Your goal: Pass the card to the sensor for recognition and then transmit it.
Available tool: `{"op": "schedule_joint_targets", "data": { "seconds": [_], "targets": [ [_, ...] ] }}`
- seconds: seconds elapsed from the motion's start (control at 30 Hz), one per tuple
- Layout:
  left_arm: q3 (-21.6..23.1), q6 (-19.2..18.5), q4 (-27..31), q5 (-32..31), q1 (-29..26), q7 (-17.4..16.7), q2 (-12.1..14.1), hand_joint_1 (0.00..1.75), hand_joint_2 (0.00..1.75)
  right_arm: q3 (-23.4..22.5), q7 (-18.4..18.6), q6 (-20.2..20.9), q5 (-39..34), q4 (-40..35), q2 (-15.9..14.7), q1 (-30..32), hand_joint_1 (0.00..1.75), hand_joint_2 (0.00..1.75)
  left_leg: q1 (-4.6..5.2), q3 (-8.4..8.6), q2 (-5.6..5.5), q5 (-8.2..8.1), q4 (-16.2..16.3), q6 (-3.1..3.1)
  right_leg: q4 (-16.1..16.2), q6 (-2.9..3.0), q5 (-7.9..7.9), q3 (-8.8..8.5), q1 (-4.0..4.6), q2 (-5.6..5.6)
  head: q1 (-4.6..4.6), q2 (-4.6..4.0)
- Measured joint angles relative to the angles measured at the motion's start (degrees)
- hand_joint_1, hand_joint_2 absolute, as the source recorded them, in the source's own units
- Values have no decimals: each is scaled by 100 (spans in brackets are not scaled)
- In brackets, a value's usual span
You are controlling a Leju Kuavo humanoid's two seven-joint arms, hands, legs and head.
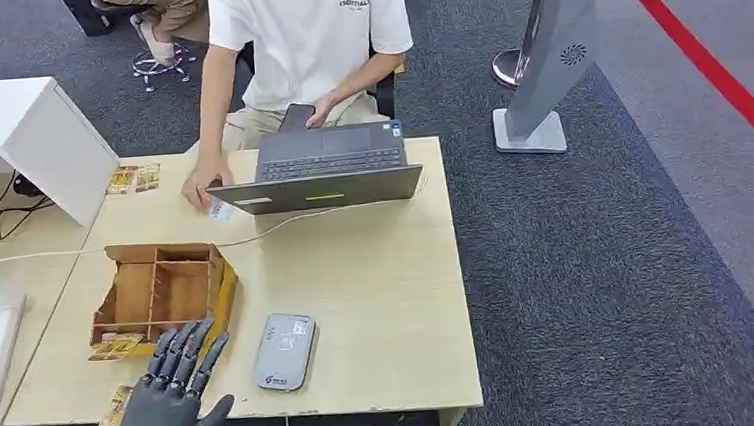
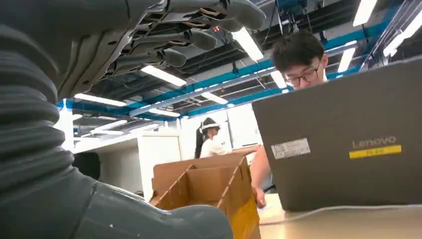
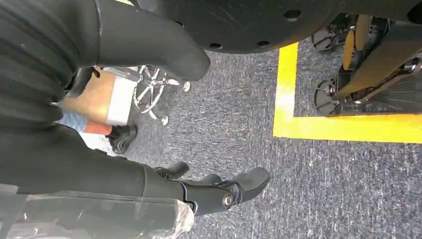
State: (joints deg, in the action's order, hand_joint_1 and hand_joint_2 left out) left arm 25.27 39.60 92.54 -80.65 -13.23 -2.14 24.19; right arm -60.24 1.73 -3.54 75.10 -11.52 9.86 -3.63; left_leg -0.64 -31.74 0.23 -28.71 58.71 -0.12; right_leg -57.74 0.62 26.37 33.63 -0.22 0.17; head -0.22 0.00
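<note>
Head view showed my left hand (image 1: 170,388) empty, fingers spread, at the table's (image 1: 379,303) near edge beside the grey rounded card sensor (image 1: 284,352). Yellow-brown printed cards (image 1: 114,345) lay by the partitioned cardboard box (image 1: 158,288). I judged pickup pending: next, pinch one card. Right hand (image 3: 219,191) hung empty, fingers apart.

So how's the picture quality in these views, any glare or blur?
Head view: even, soft light, table and card reader sharp. Left wrist view: ceiling lights glare, the left robot hand is a dark, soft foreground; laptop label readable. Right wrist view: carpet sharp, right robot hand shadowed.
</note>
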Motion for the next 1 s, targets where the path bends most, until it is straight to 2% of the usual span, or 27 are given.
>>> {"op": "schedule_joint_targets", "data": {
  "seconds": [0.23,0.53,0.63,0.7,1.0],
  "targets": [
    [-70,0,-251,-116,-183,-2,-41,0,175,0,0,0,74,0,0,4,0,175,-1,0,-1,0,0,0,0,0,0,1,1,0,2,0],
    [-741,0,-443,-282,-376,28,-57,0,175,0,-15,0,144,0,0,2,0,175,-1,-1,-5,1,0,-1,0,0,1,-2,1,-6,2,0],
    [-1019,0,-489,-286,-454,186,-92,0,175,7,-15,0,177,0,0,7,0,175,-2,2,-2,1,0,-1,0,0,1,-1,1,-1,2,0],
    [-1310,0,-522,-251,-474,437,-137,0,175,11,-15,2,190,2,0,9,0,175,-1,1,-3,1,0,-1,0,0,1,-1,1,-2,2,0],
    [-2313,0,-708,-262,-459,1038,-474,0,175,24,-28,2,232,2,0,8,0,175,-1,1,-4,1,0,-1,0,0,1,-1,1,-3,2,0]
  ]
}}
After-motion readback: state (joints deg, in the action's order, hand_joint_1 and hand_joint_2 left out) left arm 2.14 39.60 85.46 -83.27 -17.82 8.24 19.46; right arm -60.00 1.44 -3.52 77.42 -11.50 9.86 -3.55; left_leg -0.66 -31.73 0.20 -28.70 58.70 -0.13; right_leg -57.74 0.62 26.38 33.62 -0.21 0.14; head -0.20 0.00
